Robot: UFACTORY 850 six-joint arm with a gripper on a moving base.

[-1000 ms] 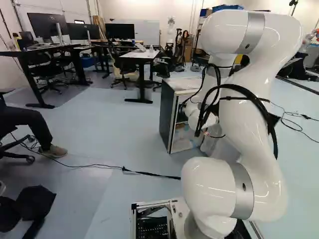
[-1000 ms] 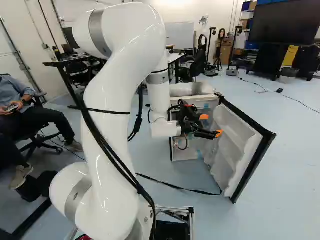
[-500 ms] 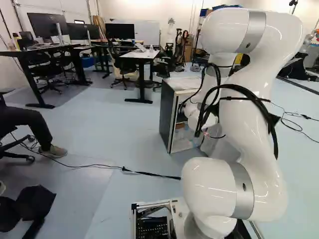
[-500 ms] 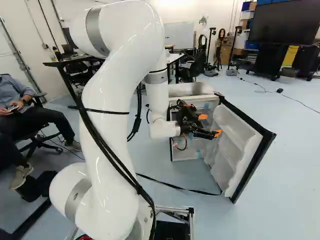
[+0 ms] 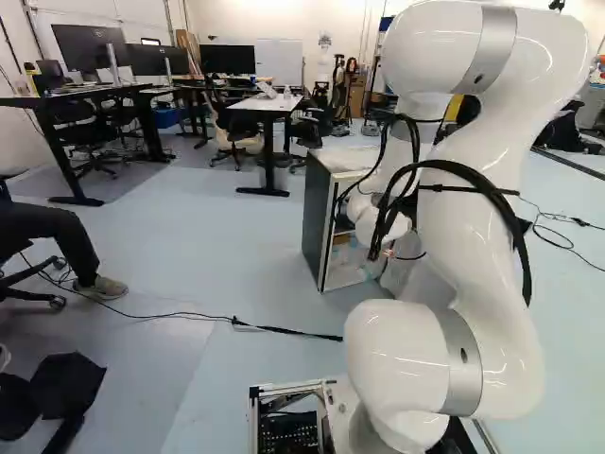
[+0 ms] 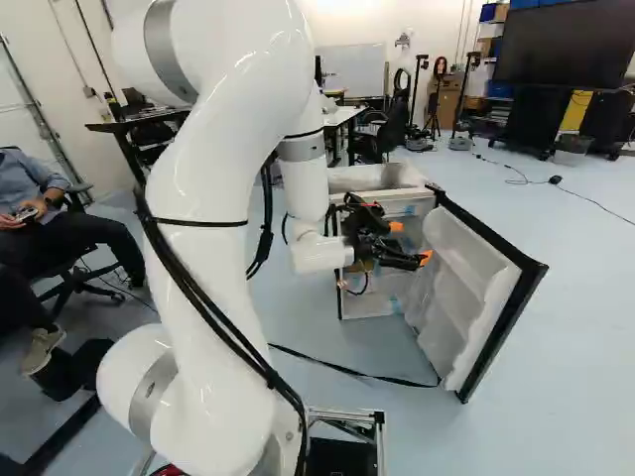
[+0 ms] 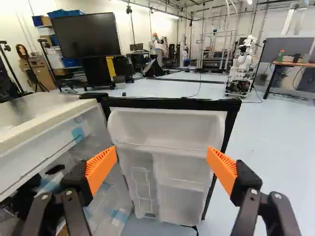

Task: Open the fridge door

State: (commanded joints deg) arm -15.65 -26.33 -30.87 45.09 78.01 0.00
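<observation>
Pincer (image 7: 162,150) open, its orange pads (image 7: 101,169) wide apart and gripping nothing; the fridge door (image 7: 167,129), swung out from the fridge body (image 7: 54,129) beside the pincer, stands ahead, inner face towards it. Any further opening would best come from gentle pressure near the free edge (image 7: 229,128), sparing the moulded shelves (image 7: 184,196)
</observation>
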